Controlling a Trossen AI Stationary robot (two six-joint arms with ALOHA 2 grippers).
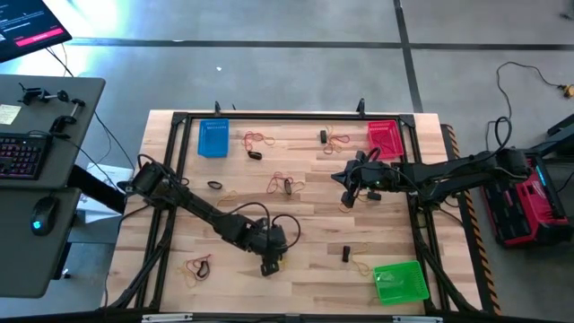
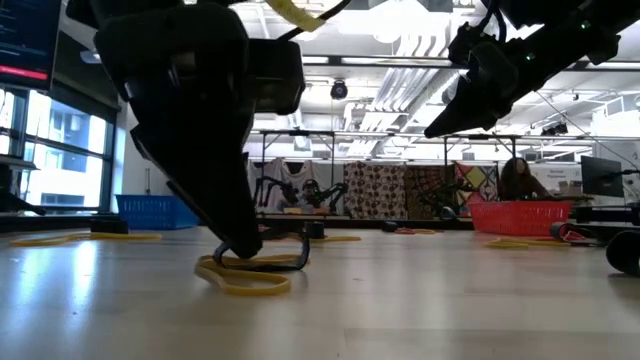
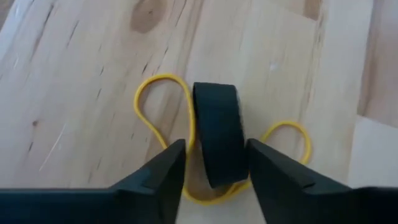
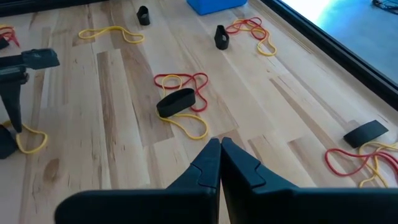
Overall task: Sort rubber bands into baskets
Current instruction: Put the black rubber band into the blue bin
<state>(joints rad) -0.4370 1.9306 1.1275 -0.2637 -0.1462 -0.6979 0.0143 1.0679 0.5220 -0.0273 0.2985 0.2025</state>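
My left gripper [image 1: 269,263] is open and low over the table's near middle. Its fingers stand on either side of a wide black rubber band [image 3: 217,124]. The black band stands on edge on a yellow rubber band [image 3: 155,99] that lies flat on the wood. The low view shows the fingertips down at the table [image 2: 236,250] beside both bands [image 2: 246,283]. My right gripper [image 4: 219,149] is shut and empty, up above the table's right middle [image 1: 348,193]. The blue basket [image 1: 213,139] stands at the far left, the red basket [image 1: 384,137] at the far right and the green basket [image 1: 400,281] at the near right. My left gripper points down, with its fingers [image 3: 171,165] close against the two flat sides of the black band [image 3: 205,149]. I cannot tell whether they touch it. The band stands on the yellow band and the table.
Other red, yellow and black bands lie scattered: a cluster at the middle [image 1: 285,184] [image 4: 179,102], some near the far edge [image 1: 260,139] [image 1: 336,137], and some at the near left [image 1: 197,266] and near right [image 1: 354,258]. A black frame [image 1: 296,117] rims the table.
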